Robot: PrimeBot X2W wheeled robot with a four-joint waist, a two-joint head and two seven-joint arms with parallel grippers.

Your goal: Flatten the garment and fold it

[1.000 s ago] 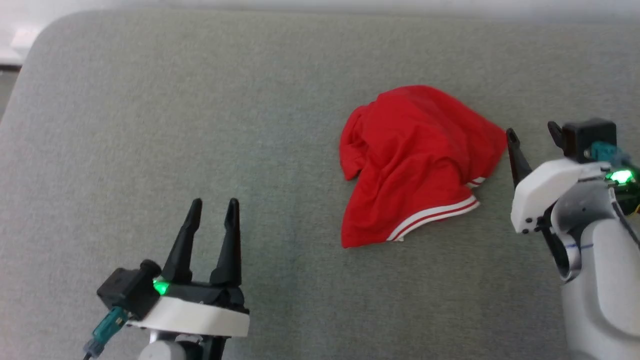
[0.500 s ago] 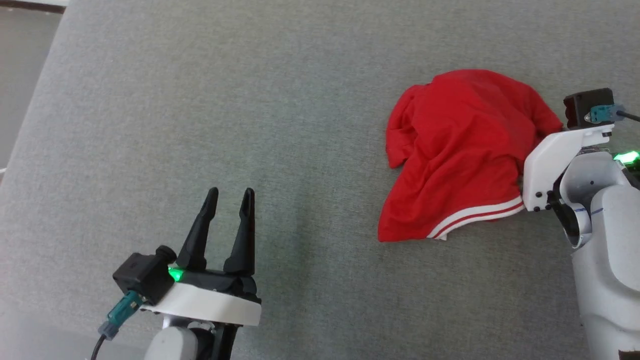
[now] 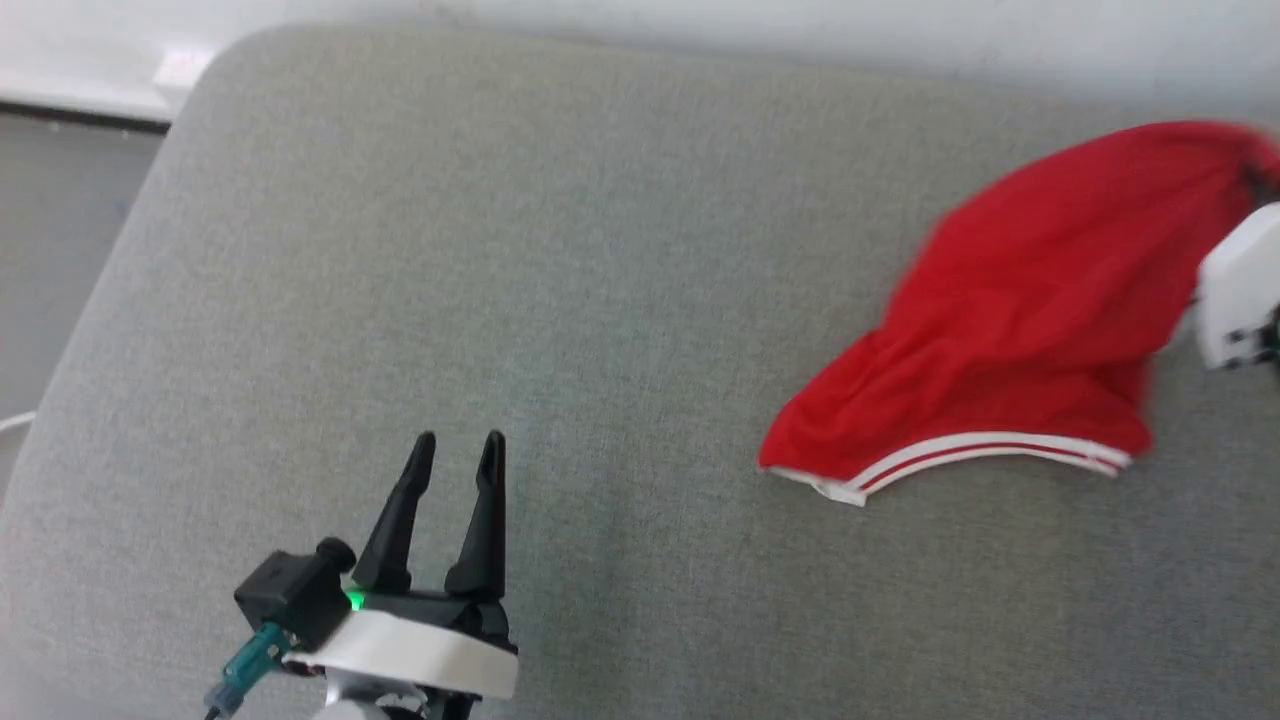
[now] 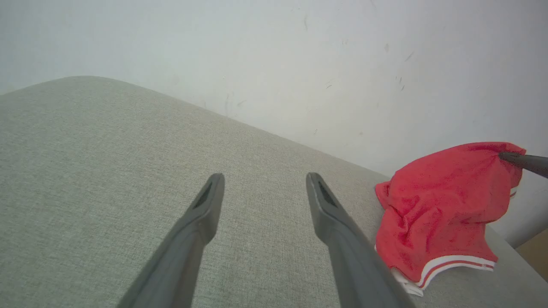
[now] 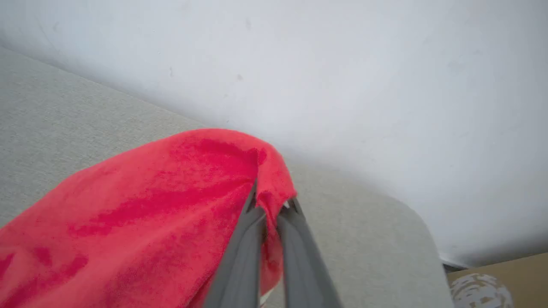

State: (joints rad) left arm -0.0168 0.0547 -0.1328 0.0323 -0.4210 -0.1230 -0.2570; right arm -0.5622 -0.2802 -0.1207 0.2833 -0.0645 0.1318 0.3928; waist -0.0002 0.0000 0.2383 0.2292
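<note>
The red garment (image 3: 1040, 320) hangs stretched at the right of the head view, its upper right corner raised and its red-and-white striped hem (image 3: 960, 455) resting on the grey cushion. In the right wrist view my right gripper (image 5: 270, 204) is shut on a fold of the garment (image 5: 150, 214), lifting it. The left wrist view has the garment (image 4: 445, 205) at the right with one right finger (image 4: 524, 161) pinching its top. My left gripper (image 3: 455, 445) stands open over bare cushion at the lower left, well apart from the cloth. The letters and white sleeves are hidden.
The grey cushioned surface (image 3: 550, 250) has a rounded far-left corner, with floor (image 3: 60, 250) beyond its left edge. A white wall (image 4: 299, 64) runs behind it. A tan box (image 5: 505, 282) sits past the cushion's right end.
My right gripper has shut on the garment's right part and lifted it up and to the right, stretching the cloth. The head camera shifted. The left gripper stays open.
</note>
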